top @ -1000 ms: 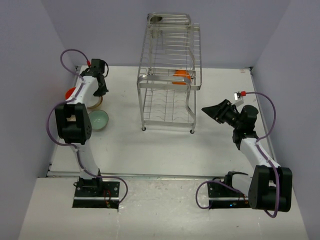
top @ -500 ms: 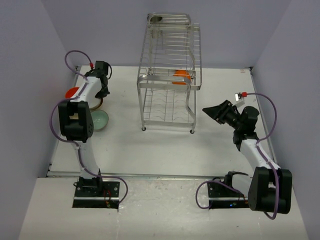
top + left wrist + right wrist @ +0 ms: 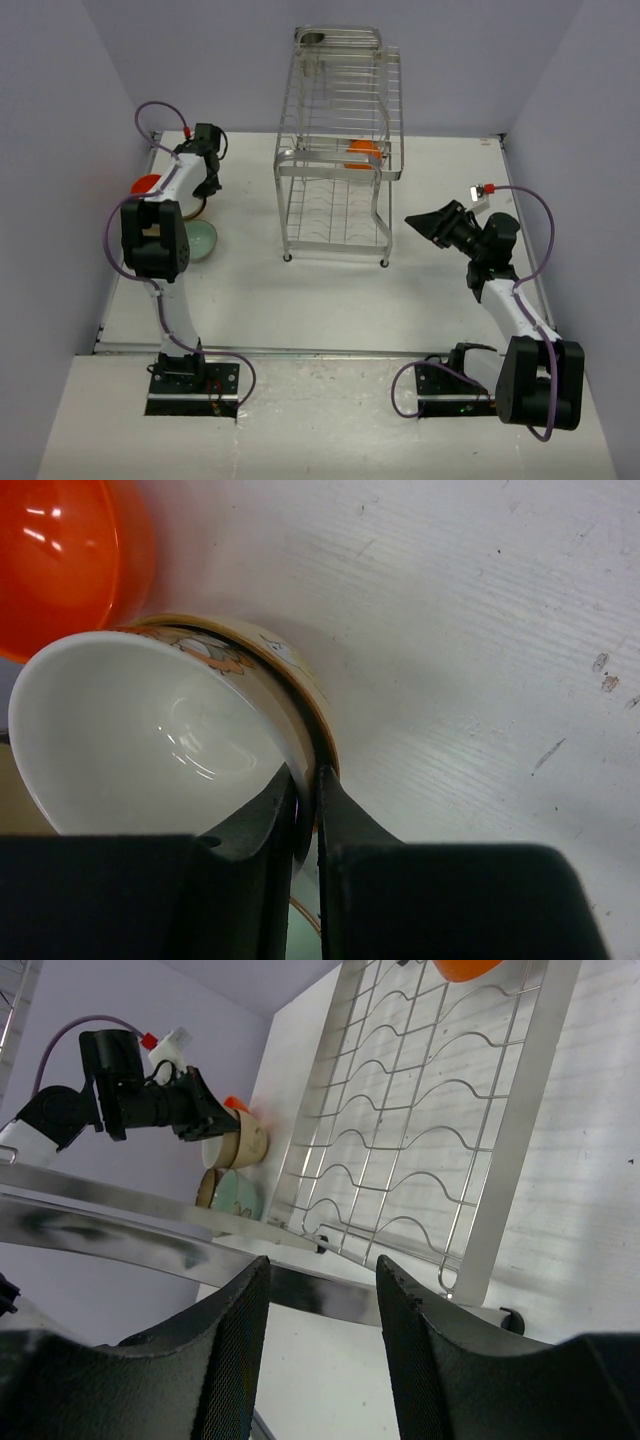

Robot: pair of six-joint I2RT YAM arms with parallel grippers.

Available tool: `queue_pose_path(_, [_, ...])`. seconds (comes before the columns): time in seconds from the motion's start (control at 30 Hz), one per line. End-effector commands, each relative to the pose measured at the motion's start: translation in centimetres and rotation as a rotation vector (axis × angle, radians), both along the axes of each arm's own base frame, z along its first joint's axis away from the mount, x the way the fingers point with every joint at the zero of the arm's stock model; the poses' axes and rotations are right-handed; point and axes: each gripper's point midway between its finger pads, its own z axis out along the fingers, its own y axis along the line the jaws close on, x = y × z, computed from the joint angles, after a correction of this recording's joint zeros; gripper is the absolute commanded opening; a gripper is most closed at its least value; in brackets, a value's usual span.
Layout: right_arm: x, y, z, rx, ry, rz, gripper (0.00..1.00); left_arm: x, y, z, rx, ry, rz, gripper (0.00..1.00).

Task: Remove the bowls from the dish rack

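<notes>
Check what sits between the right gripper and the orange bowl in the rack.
Top view: a strip of bare table, then the dish rack's own right-side wires, stand between the right gripper and the orange bowl. No other item.

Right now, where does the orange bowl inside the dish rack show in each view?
Top external: orange bowl inside the dish rack, upper middle.
Left wrist: not in it.
Right wrist: at the top edge, right of centre.
Shared landmark: the dish rack's frame, seen in top external and right wrist.
</notes>
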Motion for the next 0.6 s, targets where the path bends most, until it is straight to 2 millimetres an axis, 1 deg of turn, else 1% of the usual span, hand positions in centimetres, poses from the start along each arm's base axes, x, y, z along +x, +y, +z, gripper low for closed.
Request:
queue_pose_path(0.0, [-0.1,0.1,1.4,0.0,-0.06,0.015,0.48,0.7,0.8,2.1,0.048,-0.049,0.028,0.15])
queue_pose_path(0.17, [0.0,0.1,1.4,0.002,-0.057,0.019,0.48,0.8,0.9,3.6,0.05,-0.091,0.04,0.28])
queue_pose_path(0.33, [0.0,0.1,1.1,0.007,-0.049,0.023,0.48,0.7,1.2,5.3,0.055,-0.128,0.05,0.35])
queue_pose_path(0.4, [0.1,0.1,1.1,0.006,-0.049,0.019,0.48,0.7,1.2,6.0,0.055,-0.15,0.056,0.41])
queue_pose_path(0.43, [0.1,0.1,1.1,0.007,-0.048,0.02,0.48,0.7,1.3,6.8,0.056,-0.172,0.063,0.45])
queue_pose_path(0.47, [0.2,0.0,1.1,0.007,-0.046,0.019,0.48,0.7,1.3,7.2,0.052,-0.182,0.065,0.45])
queue_pose_path(0.5, [0.3,0.0,1.3,0.007,-0.05,0.017,0.48,0.7,1.3,8.2,0.049,-0.207,0.07,0.45])
queue_pose_path(0.57, [0.4,0.0,1.6,0.009,-0.053,0.014,0.48,0.7,1.1,9.5,0.038,-0.247,0.076,0.46])
